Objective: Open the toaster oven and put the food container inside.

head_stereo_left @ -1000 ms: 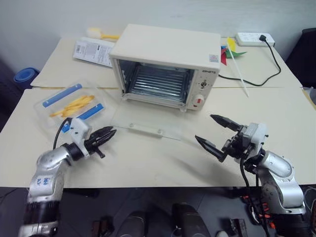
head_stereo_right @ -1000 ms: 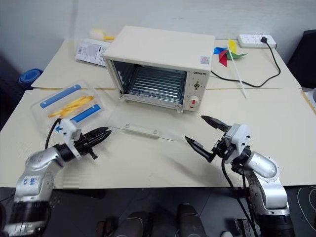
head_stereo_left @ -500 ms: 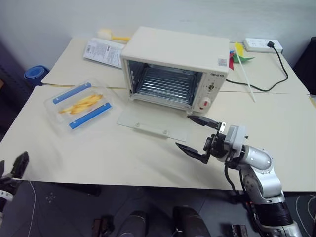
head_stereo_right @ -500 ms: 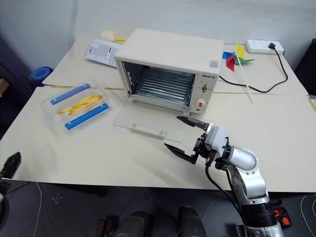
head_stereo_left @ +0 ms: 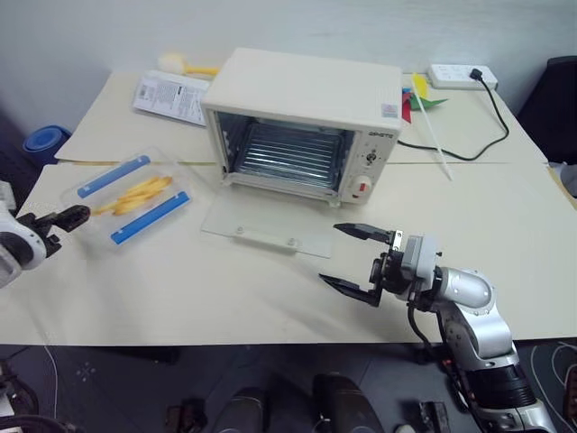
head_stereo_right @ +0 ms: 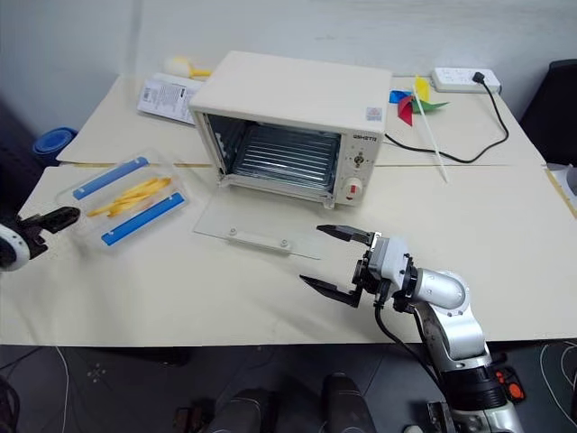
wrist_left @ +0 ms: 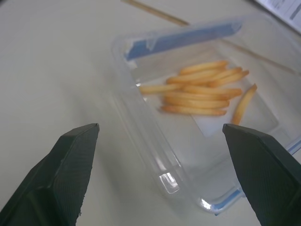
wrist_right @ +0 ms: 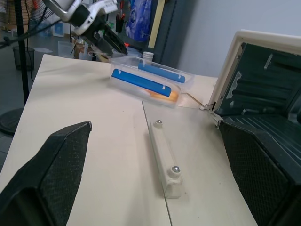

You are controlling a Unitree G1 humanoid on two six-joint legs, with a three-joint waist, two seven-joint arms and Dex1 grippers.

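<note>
We see the left gripper [head_stereo_left: 68, 215] out at the table's left edge, jaws wide apart w/ nothing in them, aimed at the flat clear plastic food container w/ two blue strips and yellow fries [head_stereo_left: 128, 194], which lies just ahead of its tips, not touching. The right gripper [head_stereo_left: 352, 262] hovers low over the table in front of the cream-white boxy toaster oven [head_stereo_left: 306, 122], pointing left, jaws spread wide & empty, near the glass drop-down door [head_stereo_left: 266, 225] lying flat open. The right wrist view shows the door's cream bar handle [wrist_right: 165, 157] close up, and the left wrist view shows the container's near corner between the left fingers [wrist_left: 66, 174].
</note>
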